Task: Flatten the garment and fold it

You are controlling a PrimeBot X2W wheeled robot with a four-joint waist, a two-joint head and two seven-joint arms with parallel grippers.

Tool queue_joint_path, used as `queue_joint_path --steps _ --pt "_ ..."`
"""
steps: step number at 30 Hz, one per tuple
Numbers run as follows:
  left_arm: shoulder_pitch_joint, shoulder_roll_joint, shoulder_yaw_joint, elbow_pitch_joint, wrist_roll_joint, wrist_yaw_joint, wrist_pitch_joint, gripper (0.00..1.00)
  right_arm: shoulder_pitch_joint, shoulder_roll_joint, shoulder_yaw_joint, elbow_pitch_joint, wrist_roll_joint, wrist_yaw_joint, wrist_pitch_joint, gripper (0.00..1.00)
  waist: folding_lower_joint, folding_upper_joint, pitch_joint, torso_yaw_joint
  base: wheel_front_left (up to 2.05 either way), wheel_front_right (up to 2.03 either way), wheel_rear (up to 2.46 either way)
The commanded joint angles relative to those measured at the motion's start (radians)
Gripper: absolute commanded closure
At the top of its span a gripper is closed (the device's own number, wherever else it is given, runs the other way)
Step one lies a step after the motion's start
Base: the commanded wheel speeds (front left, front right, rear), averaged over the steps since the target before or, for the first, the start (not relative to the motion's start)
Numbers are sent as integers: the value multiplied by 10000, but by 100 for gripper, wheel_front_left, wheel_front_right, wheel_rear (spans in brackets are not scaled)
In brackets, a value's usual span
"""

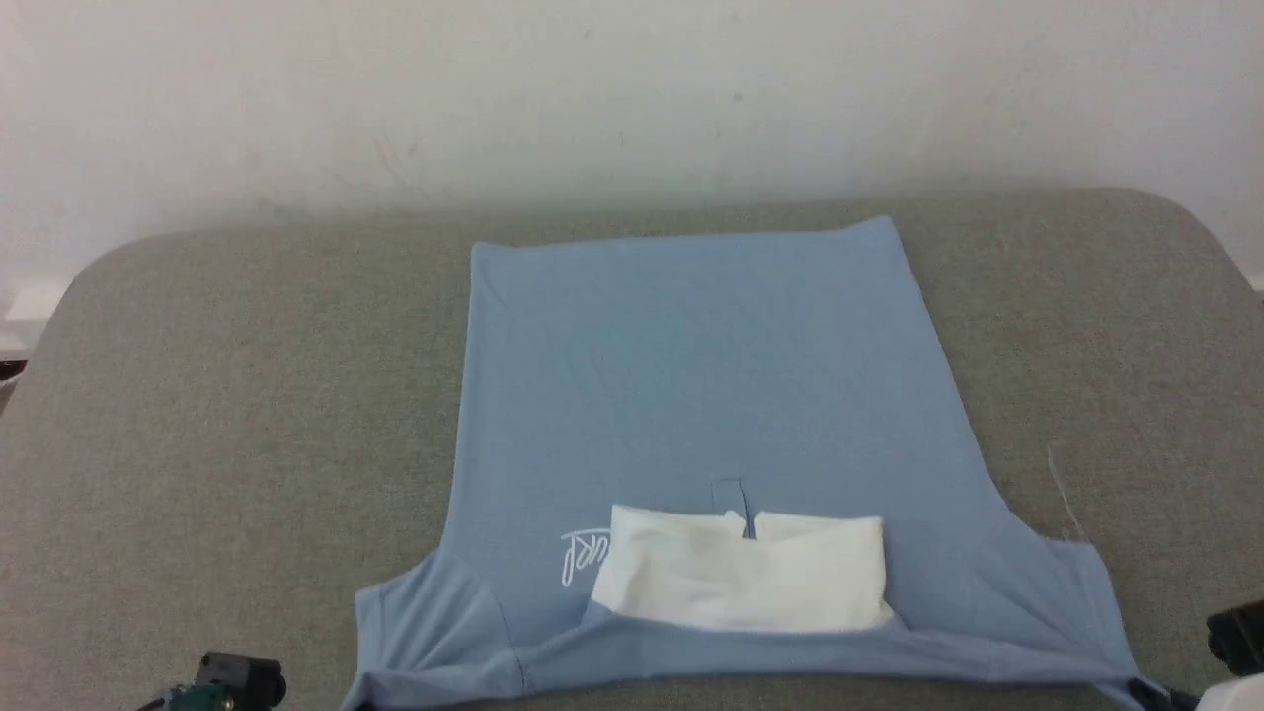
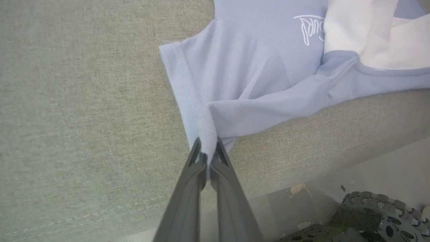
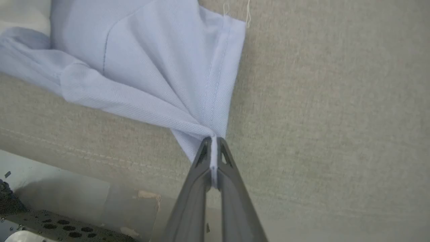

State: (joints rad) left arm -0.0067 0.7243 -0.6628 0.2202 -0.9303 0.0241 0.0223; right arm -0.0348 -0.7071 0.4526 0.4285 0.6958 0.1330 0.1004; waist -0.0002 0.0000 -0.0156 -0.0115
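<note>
A light-blue short-sleeved garment (image 1: 711,395) lies chest-up in the middle of a grey fabric-covered worktop (image 1: 247,395). Its long axis runs from the worktop's near edge to its far edge. The straight hem points toward the far edge, where a pale wall (image 1: 632,89) rises behind the worktop. The white collar (image 1: 741,573) points toward the near edge, on the robot's side. A small white script logo (image 1: 583,555) sits on the chest just beside the collar, toward the worktop's left side. The body of the garment lies smooth. The shoulder line bunches into a soft ridge along the worktop's near edge.

The two short sleeves spread outward along that near edge, one to each side. The left gripper (image 2: 208,151) is clenched on the tip of the left sleeve (image 2: 215,77) just inside the near edge, its two dark fingers pinching the stitched cuff so that the cloth gathers into folds. The right gripper (image 3: 214,148) is likewise clamped on the tip of the right sleeve (image 3: 174,57), with creases fanning out from the pinch. A loose thread (image 3: 247,13) trails from that cuff onto the worktop. Below the worktop's near edge, a studded wheel (image 2: 379,215) stands on the floor.
</note>
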Motion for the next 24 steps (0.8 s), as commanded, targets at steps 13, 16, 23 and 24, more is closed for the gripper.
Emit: queue_joint_path --steps 13,16,23,24 --pt "487 -200 36 -1803 -266 864 115 100 901 -26 -1721 -1433 452 -23 1789 0 2 0 246 776 0 0 0" --pt "241 -231 8 -2417 -2 1046 112 100 389 29 -2346 -1996 424 -23 2109 0 2 0 800 1067 0 0 0" --pt "-362 -509 261 -3970 186 1421 -25 100 -1651 290 -3468 -2845 -188 -23 3606 0 2 0 2493 1991 0 0 0" --pt "-449 -559 265 -4163 261 1470 -62 100 -2017 302 -3554 -2889 -296 -23 3892 0 2 0 2764 2153 0 0 0"
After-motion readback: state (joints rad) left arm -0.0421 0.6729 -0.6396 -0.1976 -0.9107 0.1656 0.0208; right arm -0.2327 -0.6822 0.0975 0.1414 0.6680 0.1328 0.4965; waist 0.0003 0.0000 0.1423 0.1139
